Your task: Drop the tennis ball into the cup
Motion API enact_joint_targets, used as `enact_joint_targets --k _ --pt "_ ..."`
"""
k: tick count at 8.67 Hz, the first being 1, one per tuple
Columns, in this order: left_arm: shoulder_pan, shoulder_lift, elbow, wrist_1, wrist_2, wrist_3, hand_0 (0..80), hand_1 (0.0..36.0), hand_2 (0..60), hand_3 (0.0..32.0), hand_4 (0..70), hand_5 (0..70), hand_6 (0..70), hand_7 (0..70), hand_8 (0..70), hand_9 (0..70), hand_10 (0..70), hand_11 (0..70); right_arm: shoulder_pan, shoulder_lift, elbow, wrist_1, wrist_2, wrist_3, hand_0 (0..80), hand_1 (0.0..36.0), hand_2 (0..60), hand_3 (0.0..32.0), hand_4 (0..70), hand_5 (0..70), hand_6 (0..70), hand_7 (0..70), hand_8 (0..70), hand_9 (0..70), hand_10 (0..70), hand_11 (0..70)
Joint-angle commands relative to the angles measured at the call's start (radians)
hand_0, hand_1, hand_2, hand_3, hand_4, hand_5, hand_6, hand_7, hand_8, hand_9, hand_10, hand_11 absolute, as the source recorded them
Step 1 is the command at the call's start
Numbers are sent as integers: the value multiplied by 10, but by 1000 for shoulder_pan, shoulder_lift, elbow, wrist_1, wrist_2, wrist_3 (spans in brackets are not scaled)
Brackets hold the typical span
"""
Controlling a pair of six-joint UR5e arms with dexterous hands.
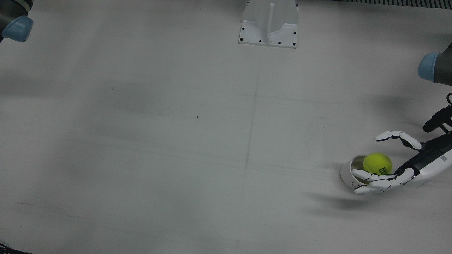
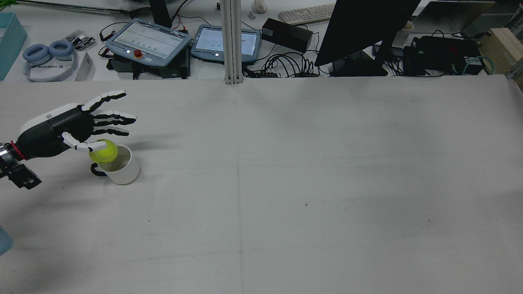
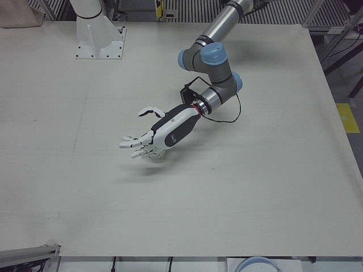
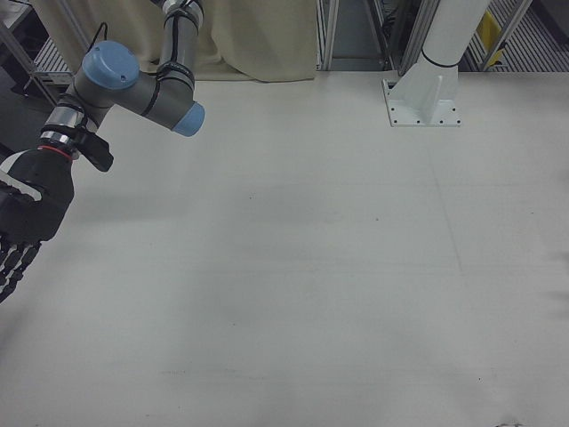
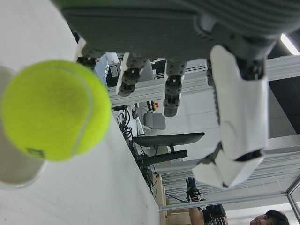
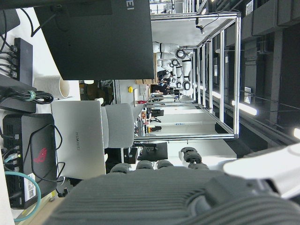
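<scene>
The left hand (image 2: 69,128) hangs over the desk (image 2: 286,183) with its fingers (image 2: 112,119) spread apart and clamped on nothing; only the thumb reaches toward the tennis ball (image 2: 103,151), and whether its tip touches the felt cannot be told. In the front view the ball lies between the thumb and the long fingers, just off the palm, with open space around it. The left hand view agrees: the ball floats clear of the fingertips, with the white mug's mouth behind it.

What could go wrong from here, as I judge it: the ball sits at the rim of the white mug (image 2: 120,167) on the side nearest the hand, not over the middle of the opening. Falling from there, it may catch the lip and bounce out across the desk. The thumb, so close, could also nudge the ball sideways, or clip the mug and tip it.

Relative to the hand, the ball is just below and ahead of the palm, under the thumb; the mug stands directly beneath the ball, its dark handle turned back toward the wrist.

The right hand (image 4: 22,222) is far off, at the edge of the right-front view, fingers extended, holding nothing.
</scene>
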Motion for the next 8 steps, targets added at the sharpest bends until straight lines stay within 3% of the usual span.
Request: enact_joint_targets --k 1,2,4,5,6,7,8 --pt "0 2 -2 -1 2 -16 561 274 349 320 0 167 291 143 192 57 99 165 0 0 0 0 0 0 0 0 0 0 0 0 0 0 0 0 0 0" --pt "-15 2 -2 2 2 -34 557 263 358 320 0 180 367 125 205 51 99 165 0 0 0 0 0 0 0 0 0 0 0 0 0 0 0 0 0 0" --pt "-221 -8 0 99 0 -120 578 292 397 320 0 184 373 135 199 55 103 172 0 0 2 0 0 0 0 0 0 0 0 0 0 0 0 0 0 0" --pt "-332 -9 12 147 2 -126 593 307 391 320 5 171 298 157 182 60 109 183 0 0 0 0 0 -2 0 0 0 0 0 0 0 0 0 0 0 0" --pt "-422 -11 53 156 3 -128 611 317 410 316 33 189 381 156 194 63 117 196 0 0 2 0 0 -2 0 0 0 0 0 0 0 0 0 0 0 0" --pt "-517 -20 97 167 3 -128 621 326 421 308 50 189 385 162 190 65 124 205 0 0 2 0 0 -2 0 0 0 0 0 0 0 0 0 0 0 0" --pt "-575 -35 146 164 5 -138 639 343 413 310 50 177 306 175 173 68 121 202 0 0 0 0 0 -2 0 0 0 0 0 0 0 0 0 0 0 0"
